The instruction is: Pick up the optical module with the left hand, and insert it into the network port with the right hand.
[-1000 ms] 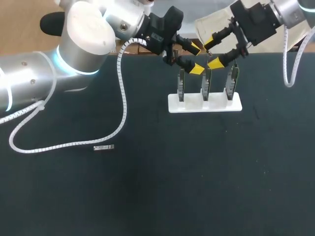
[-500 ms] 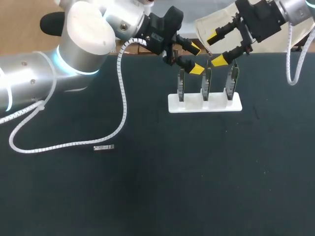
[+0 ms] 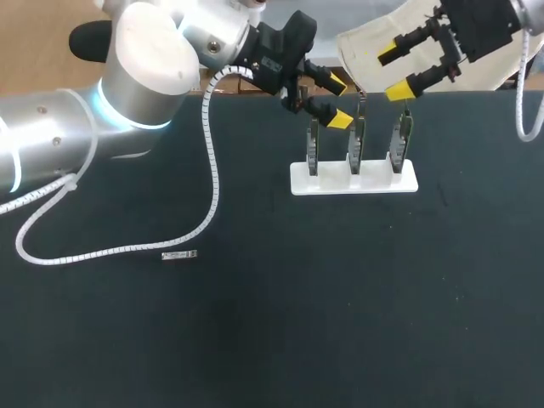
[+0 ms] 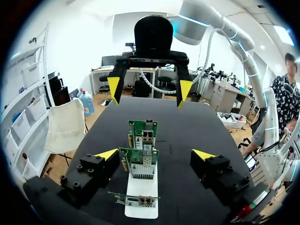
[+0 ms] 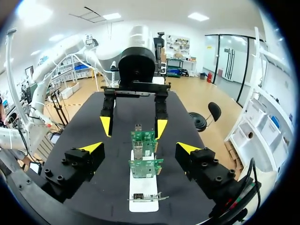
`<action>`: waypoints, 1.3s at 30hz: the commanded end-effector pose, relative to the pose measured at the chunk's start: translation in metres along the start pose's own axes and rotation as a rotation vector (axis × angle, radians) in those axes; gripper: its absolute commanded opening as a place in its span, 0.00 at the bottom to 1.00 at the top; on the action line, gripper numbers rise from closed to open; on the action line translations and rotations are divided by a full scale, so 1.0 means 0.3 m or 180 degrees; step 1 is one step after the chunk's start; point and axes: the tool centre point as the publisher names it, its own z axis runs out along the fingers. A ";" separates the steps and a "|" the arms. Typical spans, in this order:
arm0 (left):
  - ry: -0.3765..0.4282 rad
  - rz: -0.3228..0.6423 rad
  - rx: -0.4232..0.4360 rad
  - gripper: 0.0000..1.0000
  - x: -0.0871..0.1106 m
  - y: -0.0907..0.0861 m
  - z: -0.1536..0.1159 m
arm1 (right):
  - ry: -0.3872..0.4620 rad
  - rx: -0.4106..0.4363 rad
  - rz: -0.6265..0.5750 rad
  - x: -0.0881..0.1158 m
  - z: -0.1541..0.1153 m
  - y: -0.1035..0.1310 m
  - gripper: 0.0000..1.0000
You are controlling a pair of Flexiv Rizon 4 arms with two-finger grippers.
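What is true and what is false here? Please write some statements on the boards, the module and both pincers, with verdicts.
Three green upright circuit boards stand in the white rectangular holder. True.
The small silver optical module lies flat on the black table. True.
The yellow-tipped left pincer holds the module. False: it is open and empty.
The yellow-tipped right pincer is shut on a board. False: it is open, holding nothing.

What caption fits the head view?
Left gripper and right gripper, both open, hover near three network cards in a white holder.
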 end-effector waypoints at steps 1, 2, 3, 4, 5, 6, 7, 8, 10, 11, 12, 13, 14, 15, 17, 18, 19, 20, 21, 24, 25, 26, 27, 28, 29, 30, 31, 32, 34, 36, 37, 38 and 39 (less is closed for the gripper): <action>-0.0002 0.0002 -0.0011 1.00 0.001 -0.003 0.001 | -0.0052 0.0018 -0.0039 -0.003 -0.004 0.001 0.23; -0.0002 0.0002 -0.0011 1.00 0.001 -0.003 0.001 | -0.0039 0.0012 -0.0056 -0.005 -0.003 0.000 0.00; -0.0002 0.0002 -0.0011 1.00 0.001 -0.003 0.001 | -0.0035 0.0014 -0.0067 -0.007 -0.002 0.001 0.00; -0.0002 0.0002 -0.0011 1.00 0.001 -0.003 0.001 | -0.0044 0.0015 -0.0068 -0.011 -0.002 0.002 0.00; -0.0002 0.0002 -0.0011 1.00 0.001 -0.003 0.001 | -0.0051 0.0021 -0.0081 -0.016 -0.001 0.003 0.00; -0.0002 0.0002 -0.0011 1.00 0.001 -0.003 0.001 | -0.0052 0.0023 -0.0085 -0.019 -0.001 0.003 0.00; -0.0002 0.0002 -0.0011 1.00 0.001 -0.003 0.001 | -0.0057 0.0022 -0.0092 -0.022 0.000 0.003 0.00; -0.0002 0.0002 -0.0011 1.00 0.001 -0.003 0.001 | -0.0062 0.0019 -0.0106 -0.026 0.000 0.003 0.00; -0.0002 0.0002 -0.0011 1.00 0.001 -0.003 0.001 | -0.0053 0.0018 -0.0136 -0.035 0.004 0.003 0.00; -0.0002 0.0002 -0.0011 1.00 0.001 -0.003 0.001 | -0.0055 0.0019 -0.0139 -0.038 0.006 0.002 0.00; -0.0002 0.0002 -0.0011 1.00 0.001 -0.003 0.001 | -0.0068 0.0015 -0.0145 -0.042 0.008 0.001 0.00; -0.0002 0.0002 -0.0011 1.00 0.001 -0.003 0.001 | -0.0070 0.0005 -0.0159 -0.044 0.010 0.000 0.00; -0.0002 0.0002 -0.0011 1.00 0.001 -0.003 0.001 | -0.0067 0.0002 -0.0165 -0.045 0.017 -0.003 0.00; -0.0002 0.0002 -0.0011 1.00 0.001 -0.003 0.001 | -0.0066 0.0012 -0.0161 -0.044 0.024 -0.010 0.00; -0.0002 0.0002 -0.0011 1.00 0.001 -0.003 0.001 | -0.0081 0.0002 -0.0153 -0.046 0.035 -0.014 0.00; -0.0002 0.0002 -0.0011 1.00 0.001 -0.003 0.001 | -0.0086 -0.0006 -0.0152 -0.047 0.040 -0.015 0.00; -0.0002 0.0002 -0.0011 1.00 0.001 -0.003 0.001 | -0.0087 -0.0018 -0.0147 -0.046 0.047 -0.016 0.00; -0.0002 0.0002 -0.0011 1.00 0.001 -0.003 0.001 | -0.0079 -0.0024 -0.0149 -0.045 0.052 -0.016 0.00; -0.0002 0.0002 -0.0011 1.00 0.001 -0.003 0.001 | -0.0058 -0.0027 -0.0160 -0.043 0.061 -0.015 0.00; -0.0002 0.0002 -0.0011 1.00 0.001 -0.003 0.001 | -0.0059 -0.0066 -0.0145 -0.044 0.079 -0.013 0.00; -0.0002 0.0002 -0.0011 1.00 0.001 -0.003 0.001 | -0.0044 -0.0081 -0.0146 -0.041 0.086 -0.012 0.00; -0.0002 0.0002 -0.0011 1.00 0.001 -0.003 0.001 | -0.0004 -0.0088 -0.0170 -0.037 0.091 -0.012 0.00; -0.0002 0.0002 -0.0011 1.00 0.001 -0.003 0.001 | -0.0001 -0.0090 -0.0170 -0.034 0.095 -0.011 0.00; -0.0002 0.0002 -0.0011 1.00 0.001 -0.003 0.001 | -0.0009 -0.0105 -0.0153 -0.032 0.097 -0.011 0.00; -0.0002 0.0002 -0.0011 1.00 0.001 -0.003 0.001 | -0.0009 -0.0107 -0.0151 -0.032 0.098 -0.011 0.00; -0.0002 0.0002 -0.0011 1.00 0.001 -0.003 0.001 | -0.0006 -0.0110 -0.0151 -0.031 0.101 -0.011 0.00; -0.0002 0.0002 -0.0011 1.00 0.001 -0.003 0.001 | -0.0009 -0.0116 -0.0147 -0.031 0.104 -0.012 0.00; -0.0002 0.0002 -0.0011 1.00 0.001 -0.003 0.001 | -0.0012 -0.0118 -0.0143 -0.031 0.106 -0.012 0.00; -0.0002 0.0002 -0.0011 1.00 0.001 -0.003 0.001 | 0.0001 -0.0125 -0.0150 -0.030 0.114 -0.012 0.00; -0.0002 0.0002 -0.0011 1.00 0.001 -0.003 0.001 | 0.0003 -0.0141 -0.0156 -0.031 0.119 -0.011 0.00; -0.0002 0.0002 -0.0011 1.00 0.001 -0.003 0.001 | 0.0009 -0.0143 -0.0161 -0.030 0.122 -0.012 0.00; -0.0002 0.0002 -0.0011 1.00 0.001 -0.003 0.001 | 0.0013 -0.0146 -0.0163 -0.030 0.123 -0.012 0.00; -0.0002 0.0002 -0.0011 1.00 0.001 -0.003 0.001 | 0.0013 -0.0150 -0.0158 -0.029 0.124 -0.013 0.00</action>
